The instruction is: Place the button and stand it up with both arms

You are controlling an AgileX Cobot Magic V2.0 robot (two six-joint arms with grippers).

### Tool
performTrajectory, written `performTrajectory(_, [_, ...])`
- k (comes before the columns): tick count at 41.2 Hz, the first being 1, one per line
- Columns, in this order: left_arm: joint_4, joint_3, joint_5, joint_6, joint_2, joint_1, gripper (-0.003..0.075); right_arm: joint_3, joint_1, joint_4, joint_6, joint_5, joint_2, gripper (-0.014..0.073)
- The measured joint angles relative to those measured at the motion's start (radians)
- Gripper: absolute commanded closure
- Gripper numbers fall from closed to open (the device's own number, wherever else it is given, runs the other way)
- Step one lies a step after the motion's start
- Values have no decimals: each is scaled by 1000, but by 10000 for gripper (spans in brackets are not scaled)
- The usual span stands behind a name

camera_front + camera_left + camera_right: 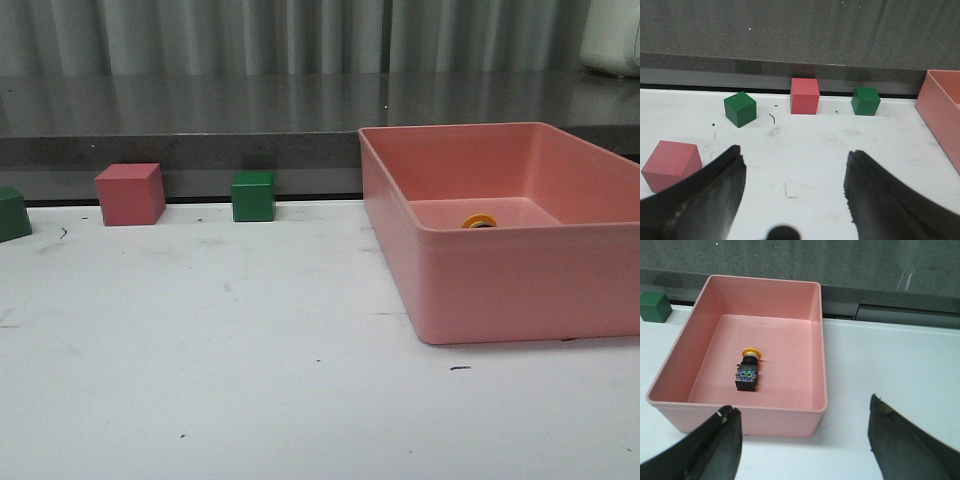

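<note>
Button lies on its side in the pink bin; both grippers hang spread and empty.

You have the button [748, 371] on the floor of the bin [520, 290] at the table's [250, 350] right side, yellow cap toward the far edge. Your left gripper [795, 187] is spread over bare table; your right gripper [805, 437] is spread just outside the bin's near wall.

Both the left gripper [795, 187] and right gripper [802, 440] show broad, matte-black, tapering fingers with scuffed, greyish edges.

Parted left gripper [795, 187] faces 4 cubes.
</note>
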Motion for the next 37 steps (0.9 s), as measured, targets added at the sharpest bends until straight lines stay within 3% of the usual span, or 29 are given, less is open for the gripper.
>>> performTrajectory(27, [-2,0,0,0,0,0,283,-1,0,2,-2,0,2,29])
performTrajectory(37, [-2,0,0,0,0,0,283,-92,0,26,-2,96,108,29])
